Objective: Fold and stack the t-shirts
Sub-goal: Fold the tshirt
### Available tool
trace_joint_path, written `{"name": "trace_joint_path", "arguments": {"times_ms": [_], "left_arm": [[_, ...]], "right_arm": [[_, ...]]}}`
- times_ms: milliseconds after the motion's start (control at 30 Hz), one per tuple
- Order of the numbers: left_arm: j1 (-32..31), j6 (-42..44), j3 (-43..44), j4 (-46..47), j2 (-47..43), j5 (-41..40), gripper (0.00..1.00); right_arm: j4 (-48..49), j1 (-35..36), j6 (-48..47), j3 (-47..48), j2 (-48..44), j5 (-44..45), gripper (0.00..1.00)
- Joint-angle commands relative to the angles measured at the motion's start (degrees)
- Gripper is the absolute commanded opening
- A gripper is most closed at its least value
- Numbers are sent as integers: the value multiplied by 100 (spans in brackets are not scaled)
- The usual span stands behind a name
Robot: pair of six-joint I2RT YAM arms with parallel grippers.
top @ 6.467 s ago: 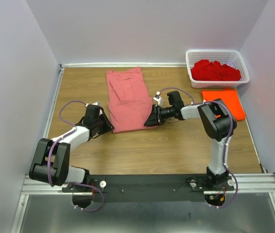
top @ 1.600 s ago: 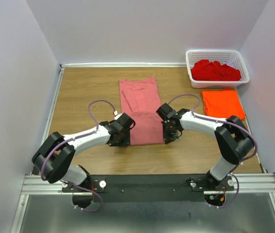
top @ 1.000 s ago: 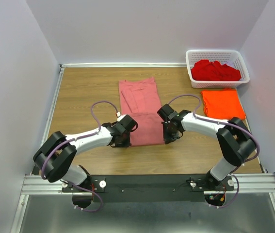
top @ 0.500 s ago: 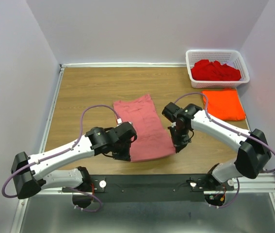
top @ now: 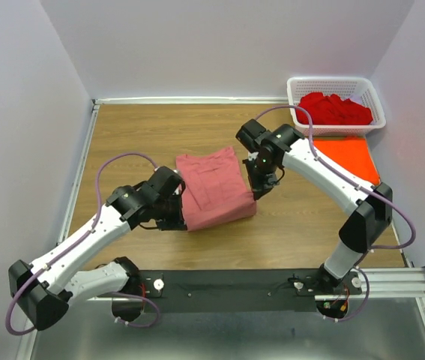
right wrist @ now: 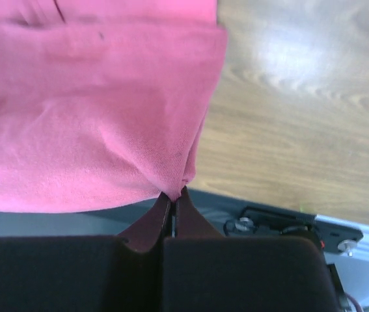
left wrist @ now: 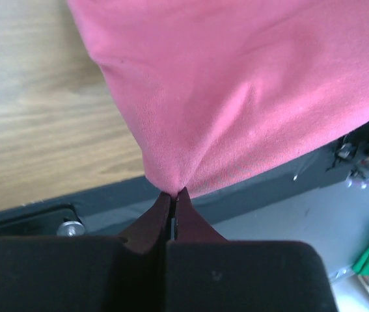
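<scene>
The salmon-pink t-shirt (top: 213, 187) is folded to a compact shape and hangs lifted over the middle of the table. My left gripper (top: 182, 212) is shut on its near left corner; the left wrist view shows the cloth (left wrist: 249, 97) pinched at my fingertips (left wrist: 173, 194). My right gripper (top: 255, 189) is shut on its near right corner; the right wrist view shows the cloth (right wrist: 93, 117) pinched there (right wrist: 174, 193). An orange t-shirt (top: 353, 154) lies folded at the right. Deep red t-shirts (top: 332, 109) lie heaped in the basket.
The white lattice basket (top: 297, 96) stands at the back right corner. Grey walls close the table on three sides. The black mounting rail (top: 234, 285) runs along the near edge. Bare wood (top: 130, 135) shows at the back left.
Both grippers have lifted the pink shirt's near corners. The shirt now looks shorter.
</scene>
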Motion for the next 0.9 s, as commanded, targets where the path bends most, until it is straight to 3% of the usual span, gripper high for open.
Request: {"name": "trace_joint_path", "arguments": {"times_ms": [0,867], "left_arm": [[404,712,95,29,16,228,0],[2162,2453,491,1751,1404,254,0]], "right_arm": [[-401,-102,-89,561,354,565,1],[275,-480,-810,2838,2262,671,1]]}}
